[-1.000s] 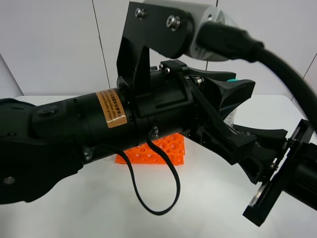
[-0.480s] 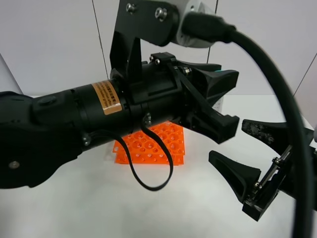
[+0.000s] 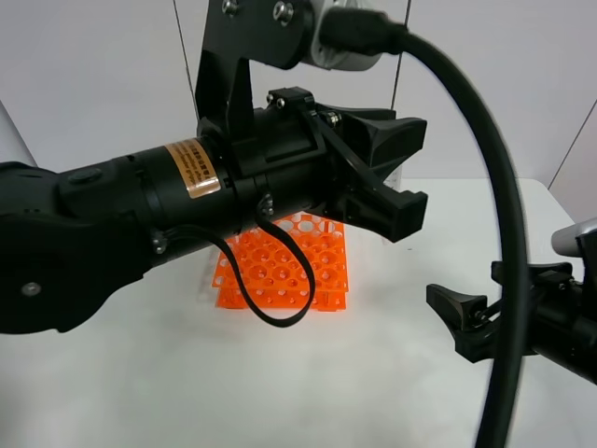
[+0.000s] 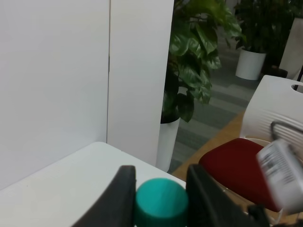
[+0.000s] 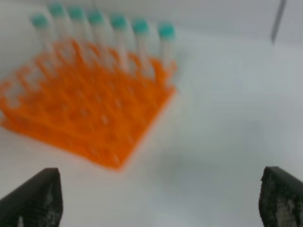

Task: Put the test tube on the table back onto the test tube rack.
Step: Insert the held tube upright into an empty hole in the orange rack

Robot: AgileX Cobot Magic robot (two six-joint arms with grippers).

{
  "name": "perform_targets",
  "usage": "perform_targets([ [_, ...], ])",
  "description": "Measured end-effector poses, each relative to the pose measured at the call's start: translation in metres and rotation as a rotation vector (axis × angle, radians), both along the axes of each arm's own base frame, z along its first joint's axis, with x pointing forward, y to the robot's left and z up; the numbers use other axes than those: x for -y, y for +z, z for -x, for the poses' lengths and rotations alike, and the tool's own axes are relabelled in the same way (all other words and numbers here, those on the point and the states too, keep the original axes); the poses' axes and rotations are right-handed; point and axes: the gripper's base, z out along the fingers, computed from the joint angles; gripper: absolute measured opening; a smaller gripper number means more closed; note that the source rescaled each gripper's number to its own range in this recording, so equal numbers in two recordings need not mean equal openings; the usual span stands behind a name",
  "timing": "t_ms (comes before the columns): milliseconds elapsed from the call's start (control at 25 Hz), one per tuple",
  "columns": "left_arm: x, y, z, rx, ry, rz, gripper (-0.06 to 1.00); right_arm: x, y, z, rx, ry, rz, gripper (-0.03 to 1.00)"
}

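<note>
**Left claw pinches the tube off the surface; right claw spread wide**

The left arm (image 3: 140,224) reaches across the near side of the high view, from the left toward the middle, and hides much of the scene behind it. The left claw (image 3: 396,177) points to the right and is raised off the surface (image 3: 373,401). In the left wrist view the left claw (image 4: 159,177) is pressed together on the tube (image 4: 159,203). The tube's teal cap sits snug between the two black fingers (image 4: 120,198) and touches both. Only the cap shows there, and the tube's body is hidden. A white corner of the surface (image 4: 61,184) lies beyond the cap. Past its edge stand a plant (image 4: 194,61) and a red chair (image 4: 236,165). In the high view the tube cannot be made out between the fingers.

The orange rack (image 3: 298,275) stands on the surface in the middle of the scene, partly covered by the left arm. A thick black cable (image 3: 504,233) curves down on the right.

The right claw (image 3: 452,322) is low on the right, nearer than the rack and apart from it. The right wrist view is blurred. It shows the right claw (image 5: 156,201) spread wide with nothing between its fingers (image 5: 35,198), and the bare surface (image 5: 227,118) under it. The rack (image 5: 90,118) lies beyond. A row of other tubes (image 5: 118,28) with teal caps stands upright along the rack's far edge.
</note>
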Motion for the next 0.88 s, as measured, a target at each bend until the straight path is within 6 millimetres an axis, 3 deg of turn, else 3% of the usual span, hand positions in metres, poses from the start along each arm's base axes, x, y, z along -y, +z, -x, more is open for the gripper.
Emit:
perform_targets([
  [160,0.000,0.000,0.000,-0.001,0.000,-0.001,0.00,0.004,-0.019,-0.017,-0.181,-0.074,0.033,1.00],
  [320,0.000,-0.002,0.000,-0.014,-0.004,-0.018,0.00,0.006,-0.015,-0.041,-0.290,-0.095,0.041,1.00],
  [440,0.000,-0.002,0.000,-0.017,-0.005,-0.023,0.00,0.012,0.002,-0.061,-0.296,-0.088,0.068,0.99],
  [560,0.000,-0.002,0.000,-0.017,-0.005,-0.024,0.00,0.033,0.028,-0.081,-0.280,-0.146,0.087,0.97],
  [600,0.000,-0.002,0.000,-0.017,-0.005,-0.024,0.00,0.033,0.028,-0.081,-0.280,-0.146,0.087,0.97],
  [640,0.000,-0.002,0.000,-0.014,-0.005,-0.025,0.00,0.052,0.047,-0.091,-0.286,-0.206,0.108,0.97],
  [880,0.000,-0.002,0.000,-0.002,-0.005,-0.034,0.00,0.112,0.081,-0.096,-0.558,-0.434,0.156,0.97],
])
